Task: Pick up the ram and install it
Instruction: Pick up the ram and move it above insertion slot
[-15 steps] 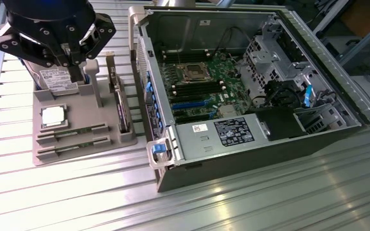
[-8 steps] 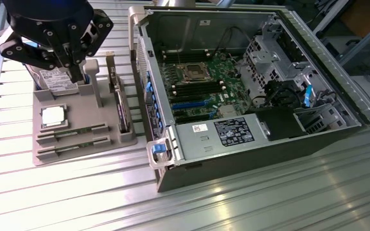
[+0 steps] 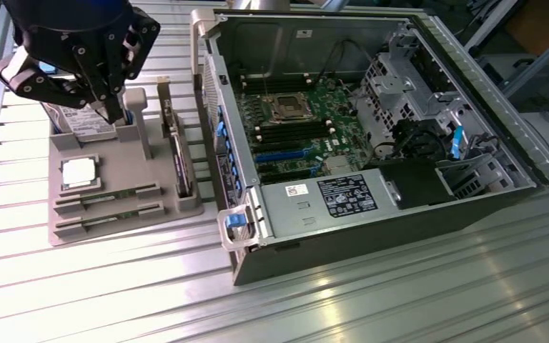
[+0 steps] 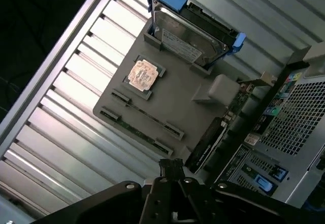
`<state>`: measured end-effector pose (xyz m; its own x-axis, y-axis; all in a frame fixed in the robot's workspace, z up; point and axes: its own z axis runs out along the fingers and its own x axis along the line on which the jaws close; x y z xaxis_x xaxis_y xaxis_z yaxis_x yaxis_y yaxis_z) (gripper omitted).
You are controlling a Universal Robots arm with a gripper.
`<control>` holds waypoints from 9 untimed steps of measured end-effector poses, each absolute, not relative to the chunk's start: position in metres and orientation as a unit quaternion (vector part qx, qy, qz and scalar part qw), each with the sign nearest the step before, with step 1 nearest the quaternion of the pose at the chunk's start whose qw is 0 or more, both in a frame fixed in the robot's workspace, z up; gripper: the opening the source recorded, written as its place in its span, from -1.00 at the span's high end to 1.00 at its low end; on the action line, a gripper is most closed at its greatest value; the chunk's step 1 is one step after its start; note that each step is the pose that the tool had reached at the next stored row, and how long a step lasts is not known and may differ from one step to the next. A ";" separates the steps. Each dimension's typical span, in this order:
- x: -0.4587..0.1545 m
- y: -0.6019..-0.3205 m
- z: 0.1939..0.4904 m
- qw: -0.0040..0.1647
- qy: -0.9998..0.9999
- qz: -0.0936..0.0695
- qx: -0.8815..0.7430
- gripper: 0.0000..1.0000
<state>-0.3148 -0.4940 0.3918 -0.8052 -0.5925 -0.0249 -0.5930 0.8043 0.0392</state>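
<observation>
Gripper point(image 3: 112, 116) points straight down above gray tray point(image 3: 134, 170), jaws pinched together, holding nothing; ram point(image 3: 108, 197) lies slotted in tray.

The arm's black pincer point(image 3: 114, 116) hangs at the exterior view's upper left and points downward, with the wrist above it cut off by the frame's top edge. Its linkage bars point(image 3: 26, 80) splay outward from the body on both sides. The two slim fingers point(image 3: 109, 100) converge and meet at their tips, closed tip to tip and empty. In the wrist view the pincer point(image 4: 171, 164) juts forward from dark, rounded knuckles, its tips pressed together.
</observation>
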 end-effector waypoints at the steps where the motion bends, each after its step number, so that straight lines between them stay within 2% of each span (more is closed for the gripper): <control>1: -0.315 -0.494 0.392 0.005 0.946 0.023 -0.324 0.79; 9: -0.315 -0.494 0.392 0.004 0.924 0.023 -0.381 0.79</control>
<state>-0.3149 -0.4940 0.3917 -0.7090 -0.7048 -0.0249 -0.7052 0.7080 0.0391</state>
